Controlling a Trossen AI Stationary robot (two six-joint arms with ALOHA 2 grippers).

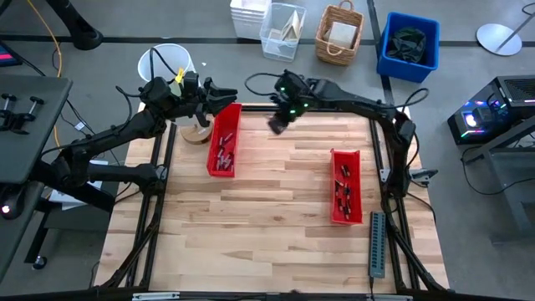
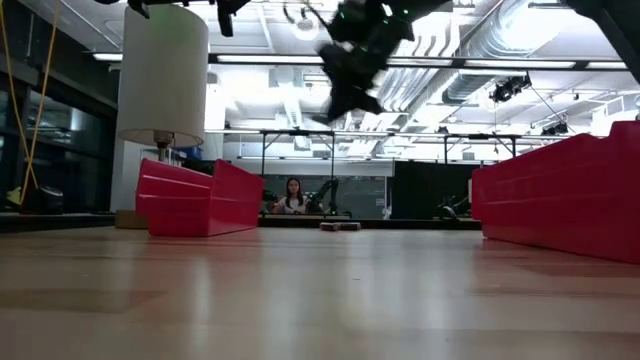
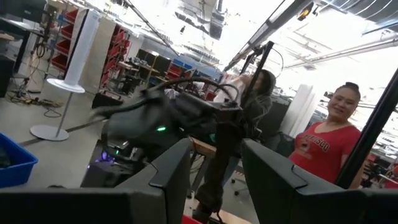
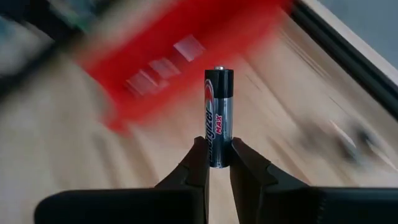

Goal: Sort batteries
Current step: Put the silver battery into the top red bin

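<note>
My right gripper (image 4: 217, 152) is shut on a black-and-silver battery (image 4: 219, 112). It hangs high over the table's far middle (image 1: 277, 122), between the two red trays, and shows blurred in the low view (image 2: 340, 105). Several batteries (image 1: 221, 155) lie in the left red tray (image 1: 227, 117). More batteries (image 1: 343, 194) lie in the right red tray (image 1: 354, 163). My left gripper (image 3: 214, 152) stands open and raised by the far end of the left tray (image 1: 227, 94), with nothing between its fingers. My right gripper pinches the battery's lower end (image 4: 219, 142) between its two fingertips (image 4: 198, 155). The battery stands straight out beyond the fingers, along their line, its button end (image 4: 219, 68) away from the gripper. The fingers slant down from above. The battery is lifted clear of table and trays.
A long grey ridged strip (image 1: 378, 244) lies near the right front corner. A round wooden disc (image 1: 196, 132) sits left of the left tray. Beyond the far edge stand a white bucket (image 1: 167, 63), a wicker basket (image 1: 339, 33) and a blue bin (image 1: 409, 46). A person (image 3: 326, 143) stands past the table.
</note>
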